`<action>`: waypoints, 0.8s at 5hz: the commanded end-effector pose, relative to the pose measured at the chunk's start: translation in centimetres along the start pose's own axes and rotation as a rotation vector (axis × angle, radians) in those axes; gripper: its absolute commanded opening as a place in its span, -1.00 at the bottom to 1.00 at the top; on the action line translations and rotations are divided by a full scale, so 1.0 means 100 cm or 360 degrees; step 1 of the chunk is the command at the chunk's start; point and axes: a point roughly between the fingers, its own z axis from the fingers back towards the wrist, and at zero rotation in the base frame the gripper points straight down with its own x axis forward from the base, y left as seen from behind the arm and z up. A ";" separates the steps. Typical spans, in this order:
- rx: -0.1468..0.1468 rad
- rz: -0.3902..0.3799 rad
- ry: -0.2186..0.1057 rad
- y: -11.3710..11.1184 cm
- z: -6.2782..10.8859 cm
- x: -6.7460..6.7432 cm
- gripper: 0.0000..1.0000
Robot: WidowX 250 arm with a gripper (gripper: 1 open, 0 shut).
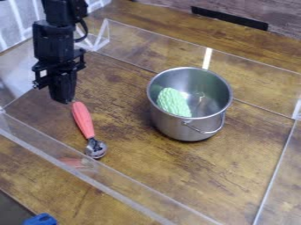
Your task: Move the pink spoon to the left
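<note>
Spoon (pixel 84 126) on desk (pixel 223 176), left of pot (pixel 189 103) | hand (pixel 59 95) just up-left of handle tip, fingers shut, holding nothing | long axis runs from handle at upper left to bowl at lower right, bowl toward the near edge | green object in pot

Wooden table (pixel 235 185), pink spoon (pixel 84 124), steel pot (pixel 189 104)
</note>
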 end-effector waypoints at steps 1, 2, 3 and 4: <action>-0.0099 0.0066 0.0007 0.010 0.028 0.004 -1.00; -0.0083 0.0047 0.0017 0.016 0.035 -0.007 -1.00; -0.0063 0.0044 0.0019 0.021 0.039 -0.019 -1.00; -0.0031 0.0147 0.0035 0.022 0.034 -0.023 1.00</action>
